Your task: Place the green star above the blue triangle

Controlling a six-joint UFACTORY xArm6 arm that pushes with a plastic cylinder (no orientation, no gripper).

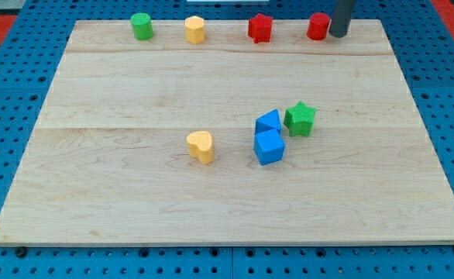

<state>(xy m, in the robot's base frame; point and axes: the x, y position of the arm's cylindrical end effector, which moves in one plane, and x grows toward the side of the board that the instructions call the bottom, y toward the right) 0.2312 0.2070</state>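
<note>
The green star point(300, 118) sits right of the board's middle, touching the right side of the blue triangle point(268, 122). A blue cube point(269, 146) lies just below the triangle, touching it. My tip point(338, 35) is at the view's top right, right beside the red cylinder point(318, 26), far above the green star.
Along the top edge stand a green cylinder point(141, 25), a yellow hexagon block point(195, 29) and a red star point(259, 28). A yellow heart point(201, 146) lies left of the blue cube. The wooden board point(134, 194) rests on a blue pegboard.
</note>
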